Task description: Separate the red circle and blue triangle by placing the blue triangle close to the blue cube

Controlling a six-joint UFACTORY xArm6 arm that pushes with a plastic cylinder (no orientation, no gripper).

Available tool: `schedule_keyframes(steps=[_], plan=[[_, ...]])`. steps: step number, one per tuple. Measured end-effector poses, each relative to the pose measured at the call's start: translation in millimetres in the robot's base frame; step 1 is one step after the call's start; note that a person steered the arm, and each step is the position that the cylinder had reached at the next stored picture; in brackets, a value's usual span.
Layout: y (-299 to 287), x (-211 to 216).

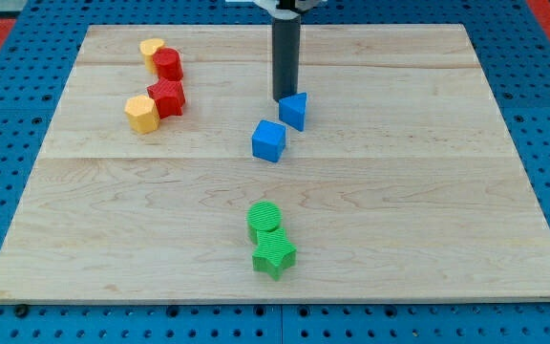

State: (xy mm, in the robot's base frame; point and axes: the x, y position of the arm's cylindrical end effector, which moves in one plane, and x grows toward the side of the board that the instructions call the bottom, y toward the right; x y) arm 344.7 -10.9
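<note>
A: Start at the view's bottom. What sits nearest?

B: A green star, close to the bottom edge of the wooden board. A green circle touches it from just above, a little toward the view's left.

A: And further up?

B: Well apart from the green pair, near the middle of the board, stands the blue cube. Just beyond it, up and slightly to the view's right, is the blue triangle. The two are very near each other, with a narrow strip of wood between them.

A: Where am I in this?

B: Your rod comes down from the view's top, and my tip, as you would call it, rests at the triangle's upper left corner, touching it or just beside it; I cannot tell which.

A: Is there anything spread, pressed together or pinching?

B: No. The arm ends in a plain dark rod, so there are no jaws to open or close, and it grasps nothing.

A: The red circle?

B: Far off at the view's upper left. The red circle touches a yellow block behind it. Just below them a red star-like block touches a yellow hexagon. That whole cluster lies well apart from the blue triangle.
</note>
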Motion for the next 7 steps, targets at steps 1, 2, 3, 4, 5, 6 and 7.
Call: schedule_keyframes(steps=[1, 2, 3, 4, 5, 6, 7], plan=[[-120.4, 39.3], [-120.9, 106.1], [-64.1, 107.8], [-2.7, 86.0], [12.7, 39.0], [-32.1, 63.3], [-116.8, 60.5]])
